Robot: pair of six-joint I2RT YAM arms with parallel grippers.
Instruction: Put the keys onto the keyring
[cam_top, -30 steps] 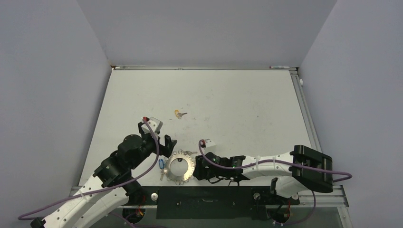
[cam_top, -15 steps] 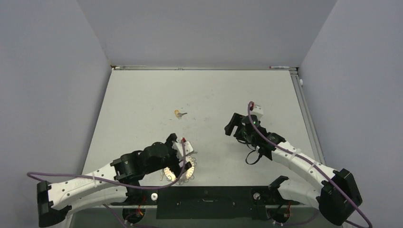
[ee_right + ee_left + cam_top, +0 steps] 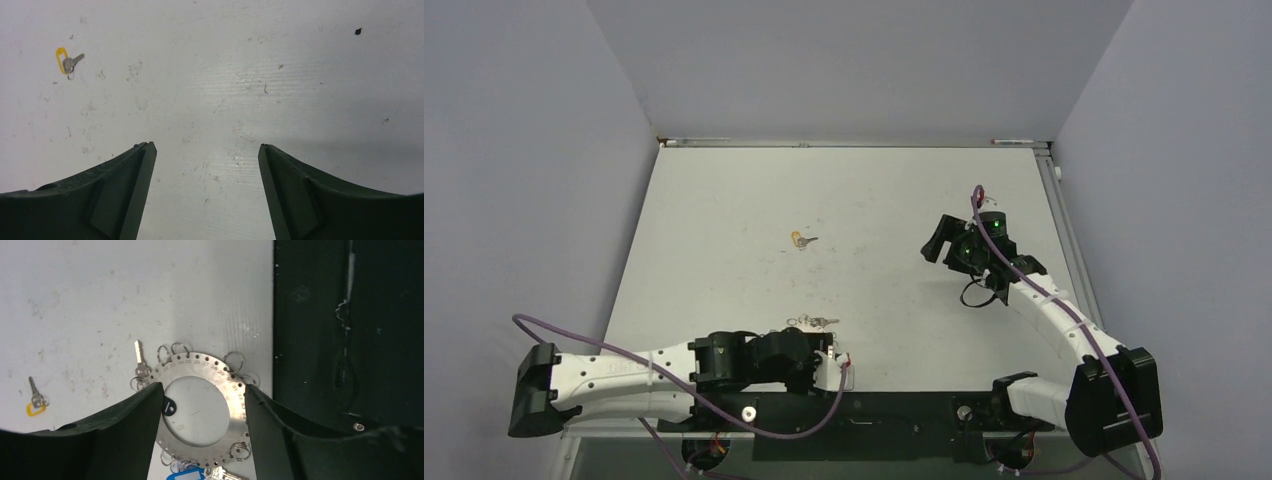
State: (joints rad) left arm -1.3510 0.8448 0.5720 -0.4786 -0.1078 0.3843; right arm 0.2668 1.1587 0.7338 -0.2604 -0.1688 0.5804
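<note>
My left pincer (image 3: 202, 390) is closing, about half open, astride the keyring (image 3: 192, 366), gripping nothing; blue-tagged key (image 3: 185, 475) apparently attached. My right pincer (image 3: 202, 147) open, empty; yellow-headed key (image 3: 67, 61) well apart.

keyring (image 3: 200, 365): tiny stamped numbers follow the punched holes round its flat rim
place: centre of the left wrist view
legibility: top ones look like twenties; otherwise too small

Soft, even overhead light, faint shadows; all views sharp, near pincer edges slightly blurred.
</note>
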